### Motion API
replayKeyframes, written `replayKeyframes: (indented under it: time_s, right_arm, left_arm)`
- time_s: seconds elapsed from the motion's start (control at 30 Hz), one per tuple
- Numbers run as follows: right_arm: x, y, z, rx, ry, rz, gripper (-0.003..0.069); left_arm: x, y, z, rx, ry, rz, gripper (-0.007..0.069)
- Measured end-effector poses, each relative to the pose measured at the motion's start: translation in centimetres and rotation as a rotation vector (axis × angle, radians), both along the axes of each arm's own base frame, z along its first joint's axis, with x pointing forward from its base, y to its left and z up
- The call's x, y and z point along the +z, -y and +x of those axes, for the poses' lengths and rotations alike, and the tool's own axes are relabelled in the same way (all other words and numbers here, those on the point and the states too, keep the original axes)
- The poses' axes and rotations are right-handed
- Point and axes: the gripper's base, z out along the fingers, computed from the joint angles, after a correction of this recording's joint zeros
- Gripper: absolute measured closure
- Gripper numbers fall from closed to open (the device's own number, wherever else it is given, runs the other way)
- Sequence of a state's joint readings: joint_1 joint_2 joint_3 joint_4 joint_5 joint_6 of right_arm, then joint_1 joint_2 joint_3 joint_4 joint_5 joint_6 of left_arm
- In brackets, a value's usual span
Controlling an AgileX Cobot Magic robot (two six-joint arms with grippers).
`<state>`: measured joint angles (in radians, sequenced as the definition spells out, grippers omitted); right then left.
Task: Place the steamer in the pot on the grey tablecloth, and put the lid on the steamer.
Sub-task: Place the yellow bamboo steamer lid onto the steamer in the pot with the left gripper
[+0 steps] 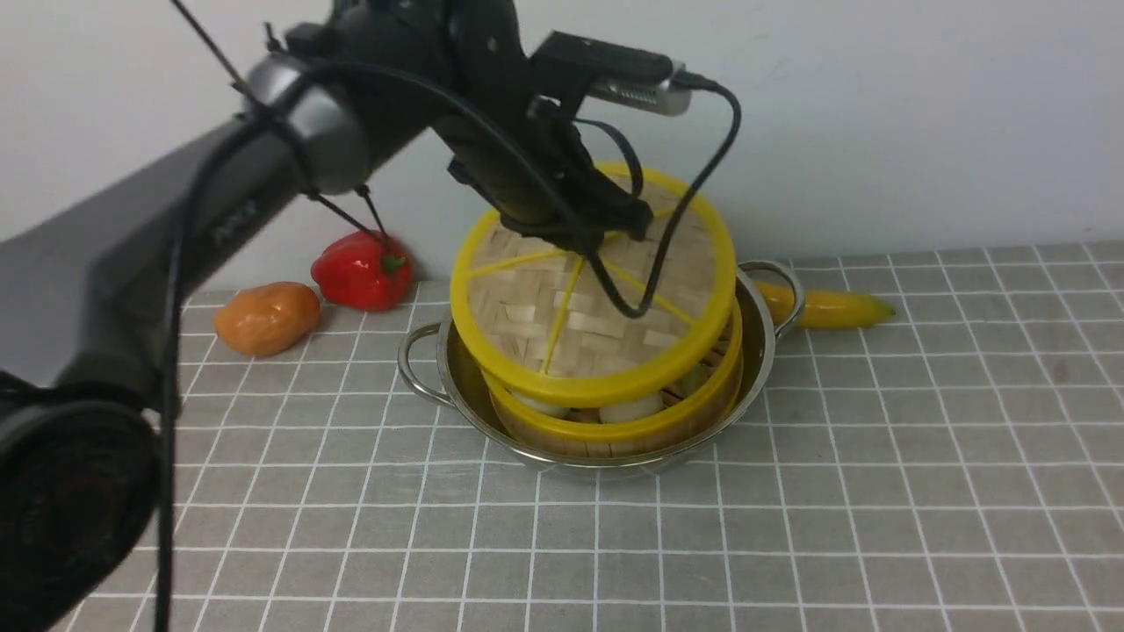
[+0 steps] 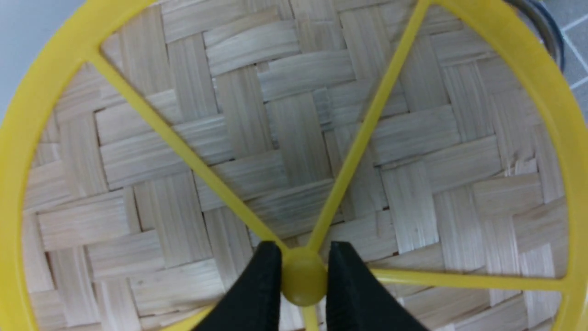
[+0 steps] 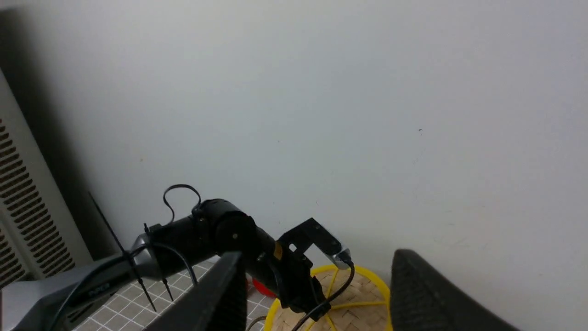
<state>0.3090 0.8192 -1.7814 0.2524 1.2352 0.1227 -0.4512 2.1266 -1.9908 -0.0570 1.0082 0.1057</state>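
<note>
One lid (image 1: 593,303), a light stiff woven disc, hangs tilted above the steamer (image 1: 615,428), near edge lowest, not seated. Best hold is the hub knob (image 2: 303,282); left claw (image 2: 304,257) pinches it tight. Smooth knob, probably lets the disc swing. Steamer sits inside the pot (image 1: 757,351) on the grey cloth (image 1: 834,527); pale lumps (image 1: 628,408) inside it, unclear what. Right claw (image 3: 319,257) spread wide, holding nothing, raised apart from the pot.

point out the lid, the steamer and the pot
lid (image 1: 527,307): front view, on its woven face
steamer (image 1: 615,430): front view, on the near yellow rim
pot (image 1: 597,463): front view, on the near steel wall
</note>
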Motion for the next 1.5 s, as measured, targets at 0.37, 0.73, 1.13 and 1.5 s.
replayKeyframes:
  time_s: [0.37,0.73,1.13,1.5]
  right_arm:
    - [0.0,0.0,0.0,0.000,-0.002,0.004,0.0237]
    - [0.0,0.0,0.0,0.000,-0.008,0.013,0.0237]
    - [0.0,0.0,0.0,0.001,-0.013,0.023,0.0237]
    - [0.0,0.0,0.0,0.001,-0.013,0.023,0.0237]
  left_arm:
    - [-2.9,1.1,0.7,-0.035,-0.038,-0.024,0.0512]
    - [-3.5,1.7,1.0,-0.050,-0.016,-0.016,0.0512]
    - [-3.4,1.4,1.2,-0.011,-0.024,0.008,0.0512]
    - [-3.5,1.3,1.1,0.001,-0.037,0.014,0.0512]
